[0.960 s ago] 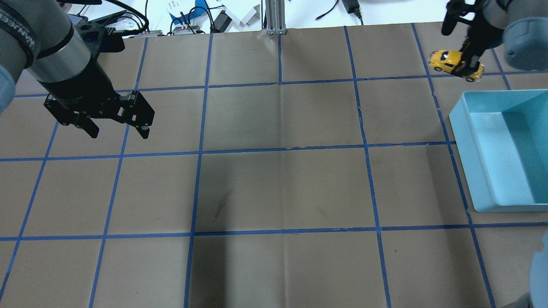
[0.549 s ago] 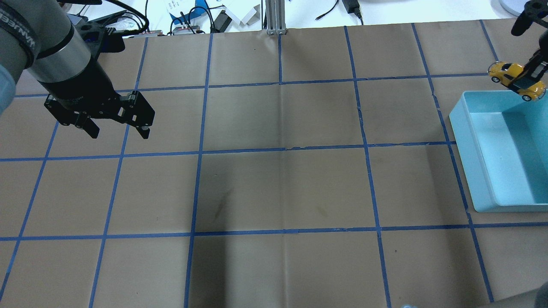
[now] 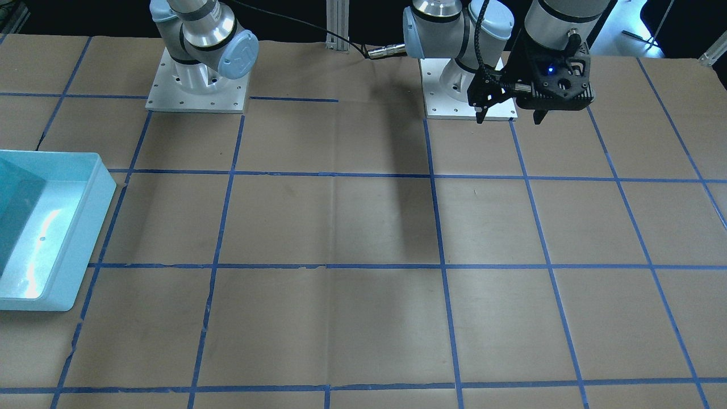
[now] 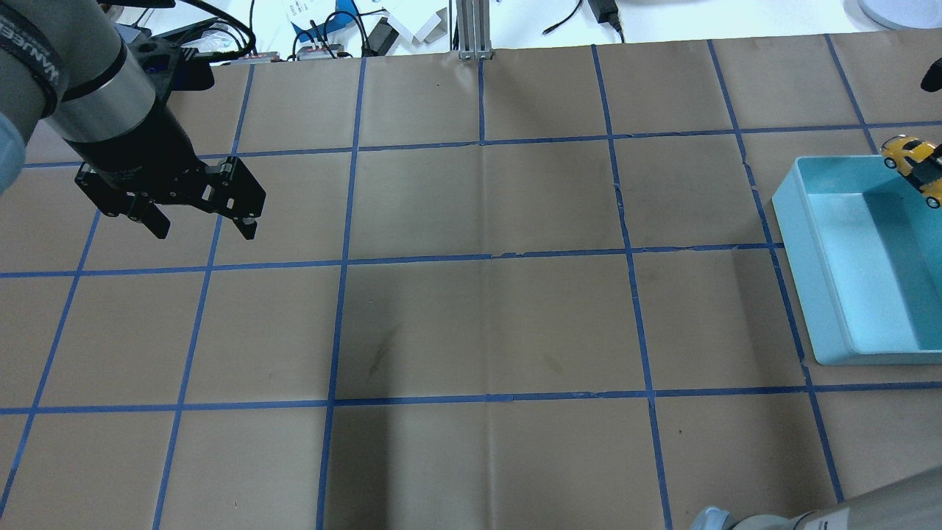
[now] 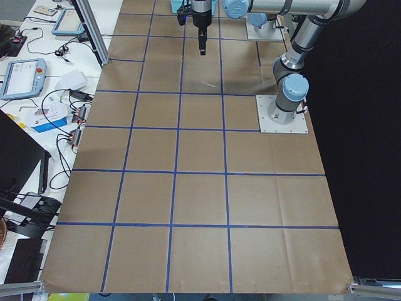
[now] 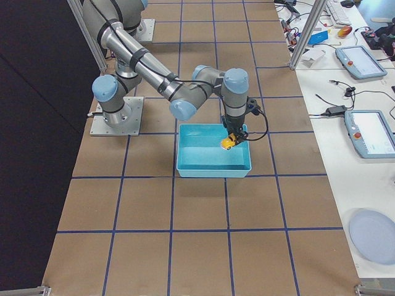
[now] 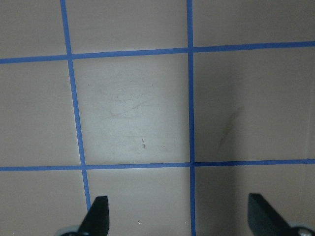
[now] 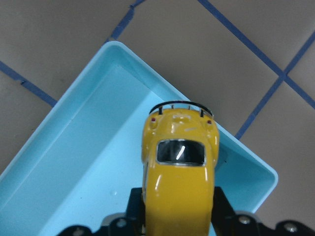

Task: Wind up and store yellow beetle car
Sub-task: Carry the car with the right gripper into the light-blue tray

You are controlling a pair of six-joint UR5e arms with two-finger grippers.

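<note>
Right wrist-mounted view had it best: the yellow beetle car was clamped between the 2 fingers of the right gripper. It was pinched across its flanks with the roof facing the camera, a grip that looked meant to keep it level for setting down. It hung above the blue bin, inside the rim near 1 corner and apparently clear of the floor. From there a release should have dropped it inside, not onto the bench. The bin lay at the bench's right end. Left gripper, jaws spread and empty, hovered over the far-left part, well out of the way.
</note>
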